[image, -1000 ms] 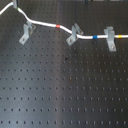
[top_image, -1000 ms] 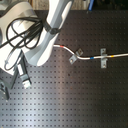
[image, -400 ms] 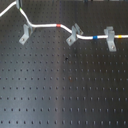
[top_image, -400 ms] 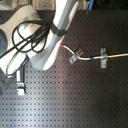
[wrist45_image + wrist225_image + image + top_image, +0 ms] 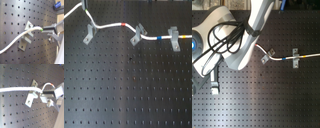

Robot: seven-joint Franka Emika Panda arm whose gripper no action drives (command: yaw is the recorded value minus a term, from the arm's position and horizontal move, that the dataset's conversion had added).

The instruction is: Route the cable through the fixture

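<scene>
You have a black perforated tabletop filling both exterior views. In the second exterior view the white arm with its black hose bundle covers much of the tabletop, hiding the fingers and everything under it; only two of the clips show past it there.

Three grey metal clips stand in a row in the first exterior view: the first clip toward the first exterior view's left, the middle clip, and the last clip toward the first exterior view's right. The cable runs across all three, entering at the first exterior view's left edge, dipping at the first clip, then passing the middle and last clips and running off the right edge. A red band sits between the first and middle clips, a blue band between the middle and last. The band past the last clip is yellow.

The fingers appear in both wrist views, cut off at the frame edge. In the second wrist view they are clamped on the cable, which leaves them and passes over the first clip just beside the tips. A short loop of cable arcs behind the fingers. In the first wrist view the cable meets the fingertips at a small green mark.
</scene>
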